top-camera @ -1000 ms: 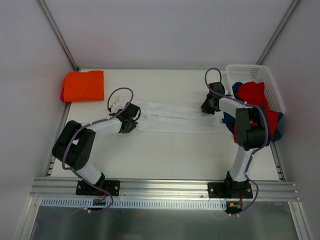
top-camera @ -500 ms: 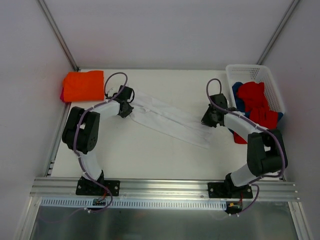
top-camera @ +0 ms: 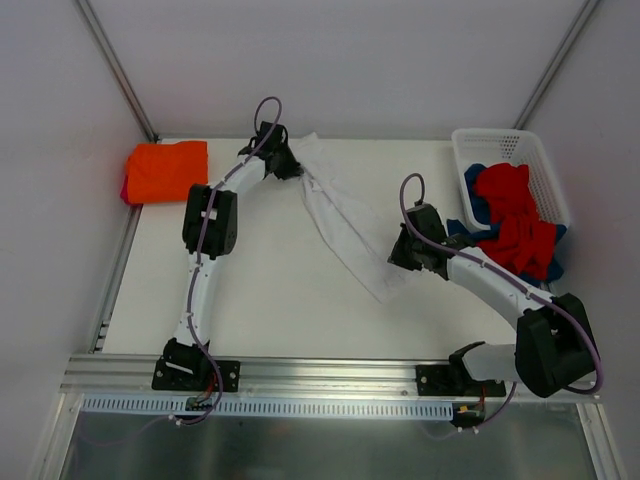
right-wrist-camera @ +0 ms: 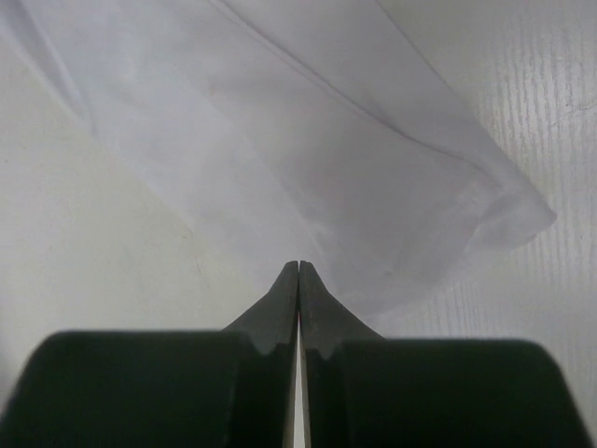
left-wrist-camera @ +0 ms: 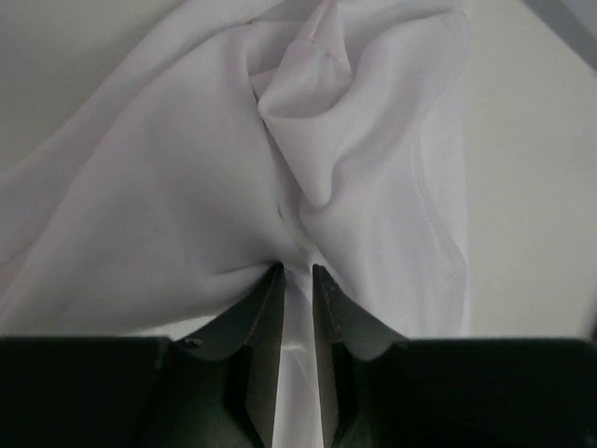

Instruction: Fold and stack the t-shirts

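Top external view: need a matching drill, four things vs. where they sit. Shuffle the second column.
Things:
1. basket
2. white t-shirt
3. orange t-shirt
4. red t-shirts

Places:
A. folded, far-left table corner
B. stretched between left pincer and right pincer
C. far-right table corner
D. heaped in the basket

Pairs: 1-C, 2-B, 3-A, 4-D

Middle: stretched t-shirt [top-camera: 340, 215], lying diagonally.
Back end at left gripper [top-camera: 290, 165], front end at right gripper [top-camera: 393, 262]; folded t-shirt [top-camera: 167, 170] back-left; heaped t-shirts [top-camera: 512, 210] in basket [top-camera: 488, 137] back-right.
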Robot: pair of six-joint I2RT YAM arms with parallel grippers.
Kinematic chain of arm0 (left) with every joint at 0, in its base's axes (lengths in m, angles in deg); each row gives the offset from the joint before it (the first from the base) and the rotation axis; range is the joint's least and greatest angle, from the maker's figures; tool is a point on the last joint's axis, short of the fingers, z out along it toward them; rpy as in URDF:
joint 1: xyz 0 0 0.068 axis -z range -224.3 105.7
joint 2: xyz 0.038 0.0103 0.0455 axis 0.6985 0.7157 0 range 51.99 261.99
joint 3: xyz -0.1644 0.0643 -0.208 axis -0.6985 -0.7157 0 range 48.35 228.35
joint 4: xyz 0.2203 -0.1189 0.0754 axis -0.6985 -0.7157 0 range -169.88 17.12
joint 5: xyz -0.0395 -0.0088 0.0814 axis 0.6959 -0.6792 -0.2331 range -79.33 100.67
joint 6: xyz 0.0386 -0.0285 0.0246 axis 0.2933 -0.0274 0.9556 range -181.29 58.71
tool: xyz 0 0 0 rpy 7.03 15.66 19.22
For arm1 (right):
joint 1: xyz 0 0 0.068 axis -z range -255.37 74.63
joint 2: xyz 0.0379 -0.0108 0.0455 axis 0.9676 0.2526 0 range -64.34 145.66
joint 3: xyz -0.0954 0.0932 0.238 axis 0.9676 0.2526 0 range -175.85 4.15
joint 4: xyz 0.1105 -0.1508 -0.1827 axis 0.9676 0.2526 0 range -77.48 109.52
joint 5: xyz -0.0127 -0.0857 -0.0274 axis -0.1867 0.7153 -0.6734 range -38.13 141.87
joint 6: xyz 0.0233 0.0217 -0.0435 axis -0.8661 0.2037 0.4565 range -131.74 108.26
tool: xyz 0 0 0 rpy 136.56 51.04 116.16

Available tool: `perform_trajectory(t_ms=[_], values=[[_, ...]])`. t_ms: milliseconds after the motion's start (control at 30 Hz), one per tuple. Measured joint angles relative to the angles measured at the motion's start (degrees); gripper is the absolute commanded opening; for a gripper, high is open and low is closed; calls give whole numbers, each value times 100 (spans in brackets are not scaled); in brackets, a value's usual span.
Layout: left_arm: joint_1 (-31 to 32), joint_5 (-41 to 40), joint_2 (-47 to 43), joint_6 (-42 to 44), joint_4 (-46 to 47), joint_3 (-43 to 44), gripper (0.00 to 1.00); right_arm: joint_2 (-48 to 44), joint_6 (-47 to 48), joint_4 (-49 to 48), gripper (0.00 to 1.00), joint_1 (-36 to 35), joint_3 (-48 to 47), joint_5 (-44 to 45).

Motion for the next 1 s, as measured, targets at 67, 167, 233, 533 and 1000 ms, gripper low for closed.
perform_trajectory(t_ms=[67, 167, 233, 533, 1000], values=[[-4, 520, 643, 83, 20, 1014, 29, -101, -17, 31, 0, -68, 39, 76], [-46, 1189, 1480, 114, 85, 2264, 40, -243, -35, 101, 1, -151, 101, 192], [-85, 1602, 1832, 48, 214, 2765, 73, -350, -42, 153, 0, -195, 157, 278], [-361, 2922, 1480, -520, 2159, 1598, 99, -496, -24, 258, 1, -409, 232, 605], [-535, 2669, -2317, -151, 2371, -831, 99, -461, 24, 107, 0, -986, 236, 835]])
